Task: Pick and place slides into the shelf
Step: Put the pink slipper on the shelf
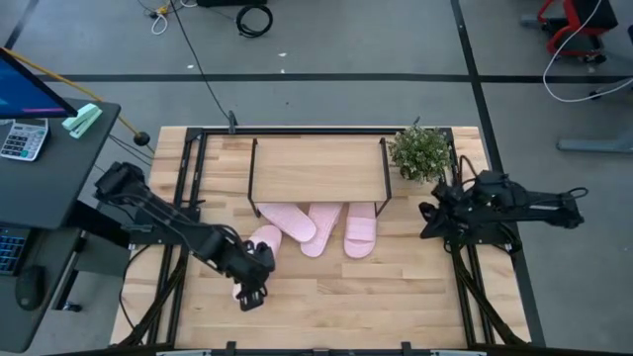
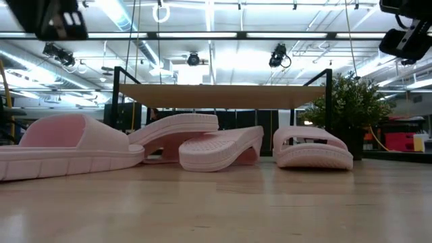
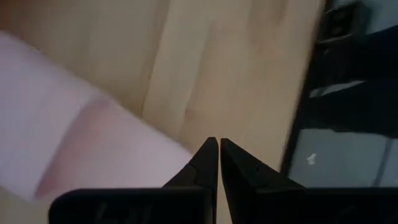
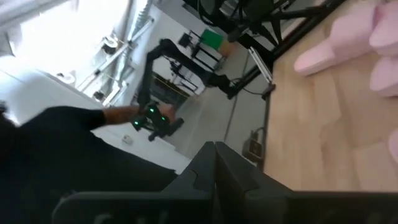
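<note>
Slides (image 1: 309, 227): four, soft light foam, lying before and partly under the shelf (image 1: 318, 168); grip by strap; left gripper (image 1: 252, 287) over nearest, clenched empty; right gripper (image 1: 432, 220) parked, clenched.

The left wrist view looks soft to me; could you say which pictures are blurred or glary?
Left wrist view: the slide and tabletop are smeared. Right wrist view: blown-out white glare at its upper left. Low view: bright ceiling strips above the shelf; slides sharp.

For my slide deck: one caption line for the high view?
Left gripper over the leftmost of four slides lying before the shelf; right arm waits by the plant.
</note>
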You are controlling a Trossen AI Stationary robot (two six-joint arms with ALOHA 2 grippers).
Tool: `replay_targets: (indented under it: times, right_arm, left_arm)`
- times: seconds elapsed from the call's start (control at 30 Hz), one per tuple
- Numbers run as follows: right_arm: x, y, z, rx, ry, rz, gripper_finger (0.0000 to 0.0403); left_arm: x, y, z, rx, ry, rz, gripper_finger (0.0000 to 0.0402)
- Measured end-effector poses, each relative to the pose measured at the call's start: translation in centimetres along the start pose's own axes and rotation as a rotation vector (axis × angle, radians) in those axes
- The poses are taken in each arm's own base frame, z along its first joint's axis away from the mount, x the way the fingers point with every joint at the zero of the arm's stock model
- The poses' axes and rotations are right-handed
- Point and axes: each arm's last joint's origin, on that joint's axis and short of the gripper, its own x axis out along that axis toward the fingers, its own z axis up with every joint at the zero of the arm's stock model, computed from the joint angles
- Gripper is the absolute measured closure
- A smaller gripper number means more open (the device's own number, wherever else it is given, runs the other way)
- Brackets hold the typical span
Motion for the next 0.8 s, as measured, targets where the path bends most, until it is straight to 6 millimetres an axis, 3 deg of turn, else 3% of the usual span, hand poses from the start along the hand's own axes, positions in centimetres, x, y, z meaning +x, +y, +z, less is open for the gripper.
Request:
replay_targets:
  times: [0.2, 0.43, 0.57, 0.67, 0.8]
  right_arm:
    - [1.4, -1.3, 0.2, 0.014, 0.086, -0.064, 0.0379]
    - [2.7, -2.2, -0.2, 0.016, 0.194, -0.093, 0.0343]
    - [3.1, -2.2, -0.5, 0.007, 0.235, -0.085, 0.0328]
    - [3.3, -2.1, -0.7, 0.010, 0.239, -0.091, 0.0322]
    - [3.5, -2.0, -1.0, 0.025, 0.234, -0.104, 0.0320]
  left_arm:
    - [0.6, -0.2, -0.2, 0.016, 0.003, 0.022, 0.0333]
    - [0.7, 0.5, -0.5, 0.056, 0.025, 0.105, 0.0225]
    - [0.5, 1.8, -1.4, 0.088, 0.108, 0.254, 0.0168]
    - [0.4, 2.6, -1.9, 0.115, 0.121, 0.391, 0.0156]
    - [0.2, 2.9, -1.6, 0.169, 0.029, 0.483, 0.0172]
